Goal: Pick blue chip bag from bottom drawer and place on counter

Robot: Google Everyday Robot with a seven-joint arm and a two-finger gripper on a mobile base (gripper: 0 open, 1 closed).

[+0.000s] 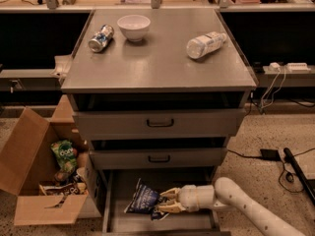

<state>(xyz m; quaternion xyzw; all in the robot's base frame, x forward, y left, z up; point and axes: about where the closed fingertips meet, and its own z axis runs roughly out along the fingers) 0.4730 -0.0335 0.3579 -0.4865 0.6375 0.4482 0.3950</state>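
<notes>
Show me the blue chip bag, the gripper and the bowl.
Blue chip bag (141, 199): camera view, middle of its front.
Gripper (162, 203): camera view, tip, at the bag in the bottom drawer (147, 223).
Bowl (134, 22): camera view, white inside.
</notes>
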